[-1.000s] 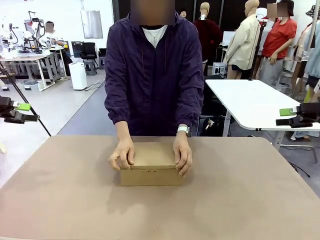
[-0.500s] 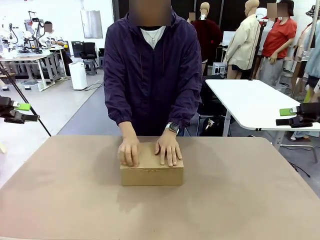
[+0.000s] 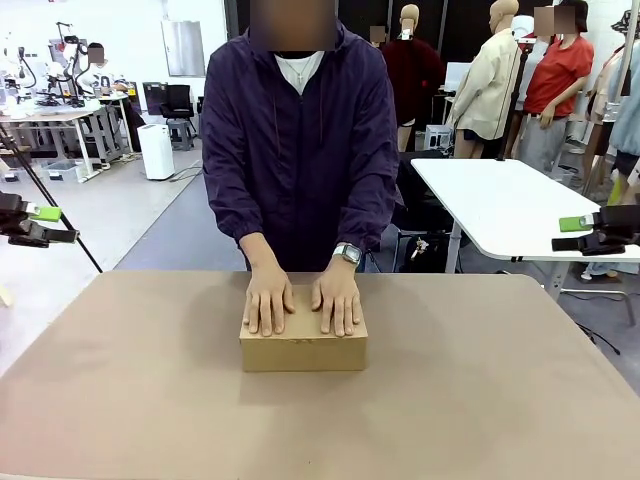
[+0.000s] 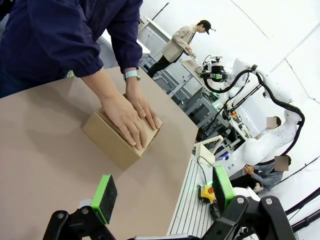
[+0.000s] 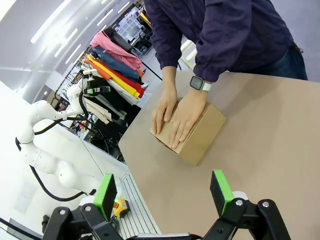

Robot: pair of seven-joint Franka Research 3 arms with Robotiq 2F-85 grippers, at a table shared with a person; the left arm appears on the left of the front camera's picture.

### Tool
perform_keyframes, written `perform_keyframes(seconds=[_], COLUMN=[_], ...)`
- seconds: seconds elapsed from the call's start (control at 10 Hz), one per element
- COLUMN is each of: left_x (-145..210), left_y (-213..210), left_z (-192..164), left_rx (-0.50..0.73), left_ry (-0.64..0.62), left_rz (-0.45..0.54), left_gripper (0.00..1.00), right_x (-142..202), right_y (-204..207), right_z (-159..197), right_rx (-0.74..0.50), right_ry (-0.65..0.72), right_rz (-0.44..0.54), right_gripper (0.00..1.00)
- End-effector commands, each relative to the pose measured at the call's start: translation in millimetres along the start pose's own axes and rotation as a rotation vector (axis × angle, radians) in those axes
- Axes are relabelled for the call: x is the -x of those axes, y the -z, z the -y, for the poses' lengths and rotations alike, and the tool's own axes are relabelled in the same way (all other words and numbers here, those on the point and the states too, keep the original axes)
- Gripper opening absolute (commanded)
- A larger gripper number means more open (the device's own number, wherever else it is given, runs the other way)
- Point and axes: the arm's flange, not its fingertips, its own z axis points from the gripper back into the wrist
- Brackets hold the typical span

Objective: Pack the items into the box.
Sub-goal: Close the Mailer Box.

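Note:
The box (image 3: pixel 303 348) stands closed in the middle of the table, a plain brown carton. The person at the far side lays both hands (image 3: pixel 300 303) flat on its lid. The items are hidden. At the far left, off the table's edge, my left gripper (image 3: pixel 38 226) hangs open with nothing in it. My right gripper (image 3: pixel 590 233) hangs open at the far right. In the left wrist view the open gripper (image 4: pixel 164 192) looks down on the box (image 4: pixel 112 145). The right wrist view has its open gripper (image 5: pixel 163 192) well short of the box (image 5: pixel 200 142).
The brown table (image 3: pixel 480 400) is bare around the box on every side. A white table (image 3: pixel 500 200) stands behind at the right. Other people and workbenches are far off in the room.
The person's hands moved from the box's two sides up onto its lid and now lie flat on top. Neither gripper has moved.

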Motion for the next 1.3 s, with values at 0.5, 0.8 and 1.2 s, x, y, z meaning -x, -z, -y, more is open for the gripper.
perform_keyframes(seconds=[0.5,0.8,1.2], left_x=[-0.8,-0.8,-0.8], left_y=[-0.1,-0.1,-0.1], left_z=[3.9,3.9,3.9], left_rx=[0.013,0.013,0.013], left_ry=[0.003,0.003,0.003], left_rz=[0.017,0.017,0.017], left_gripper=[1.0,1.0,1.0], right_x=[-5.6,-5.6,-5.6], right_y=[-1.2,-1.2,-1.2], right_z=[-1.9,-1.9,-1.9], right_rx=[-0.017,-0.017,-0.017], right_ry=[0.017,0.017,0.017], right_rz=[0.023,0.023,0.023], right_gripper=[1.0,1.0,1.0])
